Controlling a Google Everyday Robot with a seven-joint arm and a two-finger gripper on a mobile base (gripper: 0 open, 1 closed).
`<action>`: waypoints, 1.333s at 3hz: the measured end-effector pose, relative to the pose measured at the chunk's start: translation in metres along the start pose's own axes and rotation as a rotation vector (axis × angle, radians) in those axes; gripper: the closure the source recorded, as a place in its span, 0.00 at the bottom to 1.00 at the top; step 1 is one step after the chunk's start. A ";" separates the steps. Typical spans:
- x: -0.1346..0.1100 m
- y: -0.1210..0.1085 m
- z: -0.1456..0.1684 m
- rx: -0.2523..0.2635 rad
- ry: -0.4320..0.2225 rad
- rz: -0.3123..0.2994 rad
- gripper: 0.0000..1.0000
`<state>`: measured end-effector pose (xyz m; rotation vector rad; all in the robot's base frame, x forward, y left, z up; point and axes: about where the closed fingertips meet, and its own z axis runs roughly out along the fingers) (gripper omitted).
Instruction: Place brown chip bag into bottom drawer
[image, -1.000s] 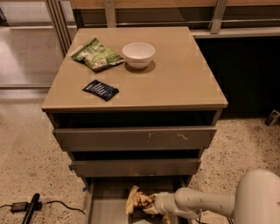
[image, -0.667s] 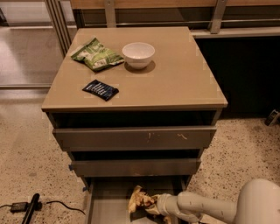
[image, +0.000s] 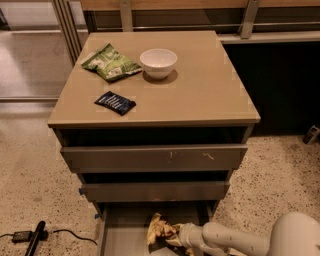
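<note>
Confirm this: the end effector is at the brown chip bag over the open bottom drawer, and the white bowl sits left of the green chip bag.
Wrong on one point: the camera view shows the white bowl right of the green chip bag. The end effector is indeed at the brown chip bag over the open bottom drawer.

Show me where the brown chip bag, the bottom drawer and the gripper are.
brown chip bag (image: 157, 229): camera view, on its crinkled tan end.
bottom drawer (image: 125, 227): camera view, on its bare floor, left of the bag.
gripper (image: 175, 239): camera view, on its tip at the bag, over the drawer.
</note>
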<state>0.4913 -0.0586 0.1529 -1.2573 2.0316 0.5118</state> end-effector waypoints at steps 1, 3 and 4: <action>0.000 0.000 0.000 0.000 0.000 0.000 0.50; 0.000 0.000 0.000 0.000 0.000 0.000 0.00; 0.000 0.000 0.000 0.000 0.000 0.000 0.00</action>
